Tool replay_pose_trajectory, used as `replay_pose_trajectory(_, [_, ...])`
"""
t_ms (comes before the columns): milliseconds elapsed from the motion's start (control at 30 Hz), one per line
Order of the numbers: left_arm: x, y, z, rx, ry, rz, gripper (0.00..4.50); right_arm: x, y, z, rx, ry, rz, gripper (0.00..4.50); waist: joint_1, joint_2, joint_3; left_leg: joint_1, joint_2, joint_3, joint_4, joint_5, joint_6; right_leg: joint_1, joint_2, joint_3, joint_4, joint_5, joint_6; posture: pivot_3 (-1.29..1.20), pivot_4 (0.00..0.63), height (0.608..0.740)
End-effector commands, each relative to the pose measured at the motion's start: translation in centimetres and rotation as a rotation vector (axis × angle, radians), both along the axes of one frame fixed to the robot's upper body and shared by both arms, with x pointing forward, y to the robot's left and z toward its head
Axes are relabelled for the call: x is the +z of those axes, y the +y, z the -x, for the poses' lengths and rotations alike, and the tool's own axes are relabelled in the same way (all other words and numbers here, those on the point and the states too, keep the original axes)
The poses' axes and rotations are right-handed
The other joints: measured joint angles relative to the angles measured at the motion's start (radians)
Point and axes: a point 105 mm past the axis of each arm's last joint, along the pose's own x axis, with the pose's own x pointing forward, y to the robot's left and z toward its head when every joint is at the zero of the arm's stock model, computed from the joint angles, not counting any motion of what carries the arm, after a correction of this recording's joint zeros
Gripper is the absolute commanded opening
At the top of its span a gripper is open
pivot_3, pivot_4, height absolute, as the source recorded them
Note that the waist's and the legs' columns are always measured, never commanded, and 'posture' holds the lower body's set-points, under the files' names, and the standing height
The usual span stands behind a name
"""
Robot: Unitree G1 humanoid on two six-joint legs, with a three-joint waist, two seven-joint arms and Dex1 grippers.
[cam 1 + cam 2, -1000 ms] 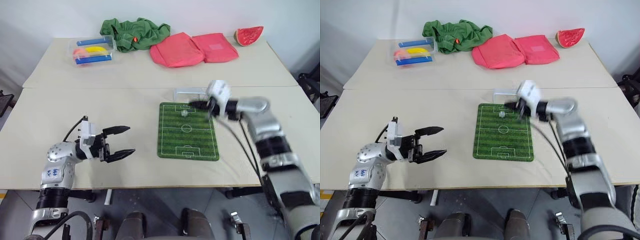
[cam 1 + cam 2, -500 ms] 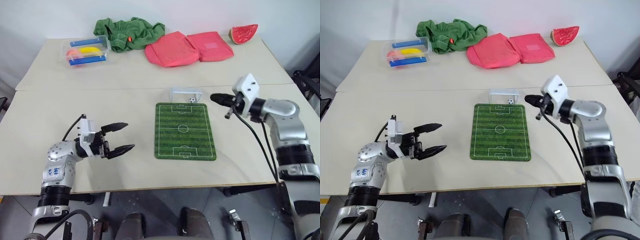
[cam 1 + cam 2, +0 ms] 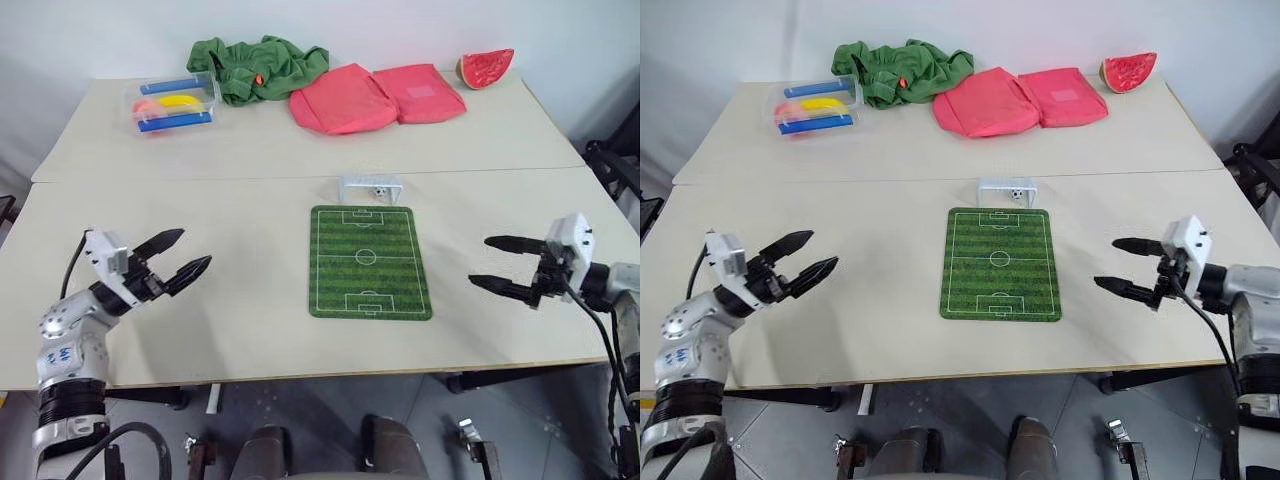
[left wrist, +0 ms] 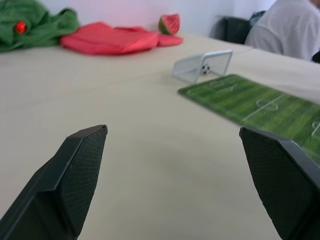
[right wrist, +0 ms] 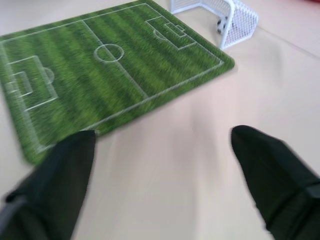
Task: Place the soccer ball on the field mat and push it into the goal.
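Head-camera view first: the field mat (image 3: 370,262) lies flat in the middle of the near tabletop (image 3: 250,230), and the goal (image 3: 370,187) stands just past its far short edge. The soccer ball (image 3: 380,192) sits inside the goal, off the mat. The left claw (image 3: 178,254) hovers well to the left of the mat, fingers spread apart and empty, tips aimed toward the mat. The right claw (image 3: 492,262) hangs well to the mat's right, fingers wide apart too, nothing between them, tips pointing back at the mat. On the far tabletop lie a green cloth (image 3: 262,65), two pink folded cloths (image 3: 375,95), a watermelon slice (image 3: 486,68) and a clear box (image 3: 172,103) holding blue bars.

Left wrist view: two black fingertips (image 4: 75,180) stand far apart over bare tabletop; beyond them are the mat (image 4: 260,107) and the goal (image 4: 204,65) with the ball (image 4: 205,69) inside its net. A person in a white top (image 4: 282,30) sits at the far side.

Right wrist view: the fingers (image 5: 60,185) are splayed wide just off the mat's long edge (image 5: 100,85), and the goal (image 5: 225,15) stands off the far corner with the ball (image 5: 220,23) inside.
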Motion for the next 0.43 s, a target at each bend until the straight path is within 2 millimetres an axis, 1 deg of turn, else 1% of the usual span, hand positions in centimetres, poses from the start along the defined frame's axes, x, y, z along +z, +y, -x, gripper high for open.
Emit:
replay_pose_trajectory(33, [0.3, 1.6, 0.9, 0.023, -0.007, -0.010, 4.50, 0.9, -1.9, 0.5, -0.029, -0.038, 0.017, 4.41, 0.000, 0.000, 0.000, 0.000, 0.000, 0.000, 0.001, 0.000, 0.000, 0.000, 0.000, 0.000, 0.000, 0.000, 0.000, 0.00, 0.150, 0.740])
replay_pose_trajectory(167, [0.3, 2.6, 0.9, 0.065, -0.005, -0.011, 4.50, 0.7, -2.8, 0.1, -0.086, -0.049, 0.014, 4.41, 0.003, 0.000, 0.000, 0.000, 0.000, 0.000, 0.002, 0.000, 0.000, 0.001, 0.000, 0.000, 0.001, 0.000, 0.000, 0.00, 0.150, 0.740])
replay_pose_trajectory(233, [0.4, 3.0, 0.9, 0.088, -0.005, 0.000, 4.50, 0.2, -3.4, 0.1, -0.139, -0.104, 0.019, 4.41, 0.003, 0.000, 0.000, 0.000, 0.000, 0.000, 0.003, 0.000, 0.000, 0.001, 0.000, 0.000, 0.001, 0.000, 0.000, 0.00, 0.150, 0.740])
replay_pose_trajectory(333, [0.4, 2.9, 0.7, 0.089, -0.003, 0.012, 4.50, -0.6, -3.5, 0.2, -0.165, -0.099, 0.016, 4.41, 0.002, 0.000, 0.000, 0.000, 0.000, 0.000, 0.002, 0.000, 0.000, 0.001, 0.000, 0.000, 0.001, 0.000, 0.000, 0.00, 0.150, 0.740])
replay_pose_trajectory(433, [0.3, 2.5, 0.7, 0.075, -0.002, 0.011, 4.50, -0.6, -3.3, 0.1, -0.180, -0.118, 0.011, 4.41, 0.001, 0.000, 0.000, 0.000, 0.000, 0.000, 0.003, 0.000, 0.000, 0.001, 0.000, 0.000, 0.001, 0.000, -0.001, 0.00, 0.150, 0.740])
